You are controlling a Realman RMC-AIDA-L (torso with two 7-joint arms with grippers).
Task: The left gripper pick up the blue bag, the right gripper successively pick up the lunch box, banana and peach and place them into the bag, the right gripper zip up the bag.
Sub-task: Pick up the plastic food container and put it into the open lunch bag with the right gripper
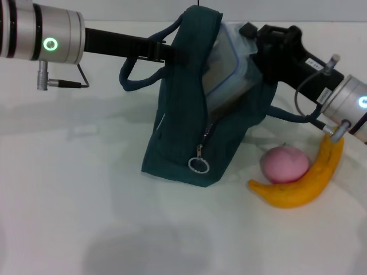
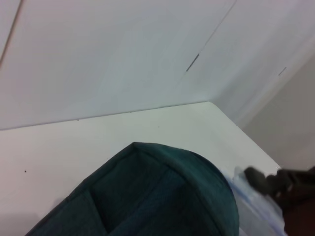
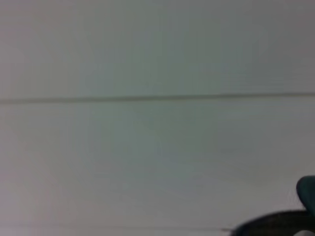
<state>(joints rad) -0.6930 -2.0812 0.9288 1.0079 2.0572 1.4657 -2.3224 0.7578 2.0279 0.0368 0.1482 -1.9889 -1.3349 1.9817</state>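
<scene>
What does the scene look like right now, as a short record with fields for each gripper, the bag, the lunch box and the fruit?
left gripper: at the blue bag's top edge, holding it up
right gripper: at the bag's mouth, on the lunch box
lunch box: partly inside the bag
banana: on the table, curved around the peach
zipper: open

A white table meets a pale wall behind
</scene>
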